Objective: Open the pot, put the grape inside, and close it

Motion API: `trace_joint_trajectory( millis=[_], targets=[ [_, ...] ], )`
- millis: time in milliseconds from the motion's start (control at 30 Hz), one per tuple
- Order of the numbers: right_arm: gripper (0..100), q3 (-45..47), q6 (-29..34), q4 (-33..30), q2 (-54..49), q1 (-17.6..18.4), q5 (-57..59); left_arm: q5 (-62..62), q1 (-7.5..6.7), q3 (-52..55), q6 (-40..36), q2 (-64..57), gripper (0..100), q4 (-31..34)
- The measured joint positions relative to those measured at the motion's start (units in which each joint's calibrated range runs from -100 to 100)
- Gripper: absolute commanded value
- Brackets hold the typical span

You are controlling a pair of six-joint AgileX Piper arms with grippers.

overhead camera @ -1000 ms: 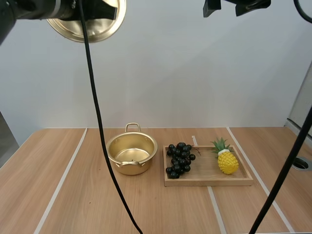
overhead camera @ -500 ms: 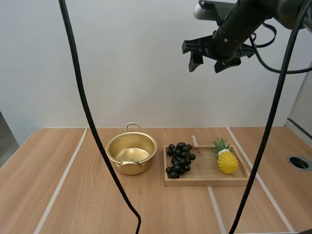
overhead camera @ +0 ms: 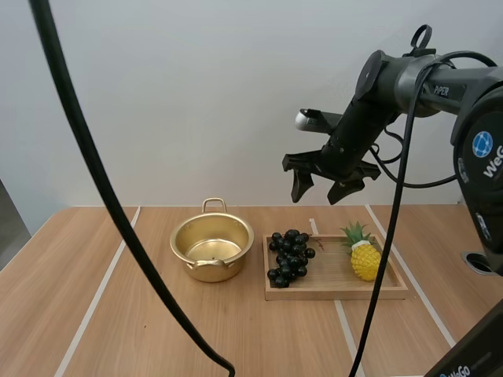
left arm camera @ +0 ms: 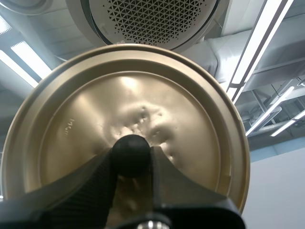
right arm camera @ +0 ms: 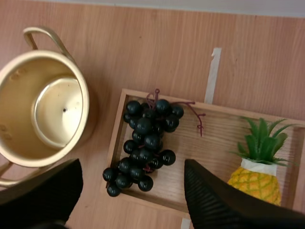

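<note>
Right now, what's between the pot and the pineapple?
The grapes, lying on the tray, sit between the pot and the pineapple. The high view shows it, the right wrist view too.

One pot [overhead camera: 206,271], lid [left arm camera: 143,114], grapes [overhead camera: 289,258], tray [overhead camera: 338,291], pineapple [overhead camera: 367,261]

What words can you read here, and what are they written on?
"PiPER": on the right arm.
"WeG", cut off: on the same arm's lower cover.
"WeGo": on a black robot part nearest the camera.
Stamped mark on the lid: too small to read.
</note>
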Motion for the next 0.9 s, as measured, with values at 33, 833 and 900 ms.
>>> trace_joint_trajectory(
  millis=[33, 833, 900],
  targets=[
    [100, 0.9, -0.5, 0.0, 0.4, 0.0, 0.0, 0.4, 0.0, -0.4, 0.0, 0.0, 0, 0.0],
    [100, 7.3, 6.0, -14.4, 14.8, 7.2, -18.4, 4.4, 0.0, -3.1, -0.1, -0.1, 0, 1.3],
    [100, 7.3, 6.2, -14.4, 16.1, 7.2, -19.1, 4.4, 0.0, -3.1, -0.1, -0.1, 0, 1.8]
  ],
)
